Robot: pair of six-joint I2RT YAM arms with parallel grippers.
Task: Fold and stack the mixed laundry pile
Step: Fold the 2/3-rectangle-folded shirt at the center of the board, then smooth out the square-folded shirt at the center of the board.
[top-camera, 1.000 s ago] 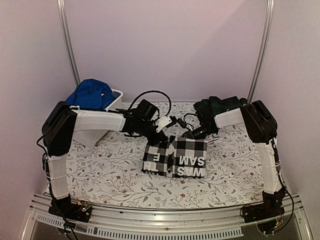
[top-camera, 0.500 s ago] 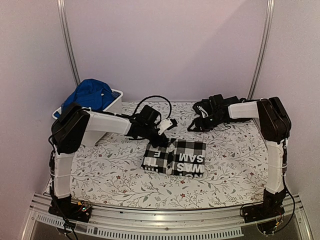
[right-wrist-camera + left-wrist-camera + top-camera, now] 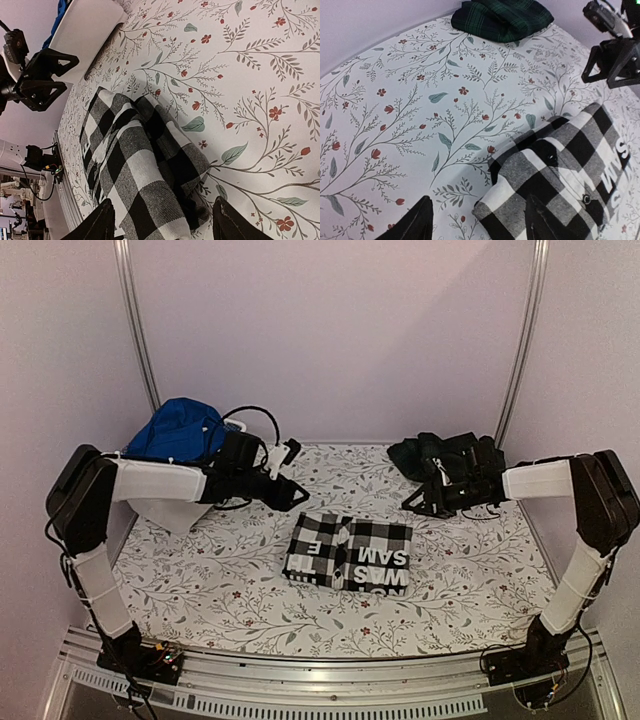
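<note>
Shows the black-and-white checked shirt folded into a flat rectangle at mid-tabletop, printed lettering uppermost. Places the dark tartan garment bunched at the far right corner and the bright blue garment heaped at the far left. Presents the left claw with fingers spread and nothing between them, poised between blue garment and shirt; likewise the right claw, spread and empty, near the tartan garment. Judged soft, light and limp throughout, so likely to sag and come unfolded if lifted by a single point. Best taken at two corners of one edge, or along a hem
</note>
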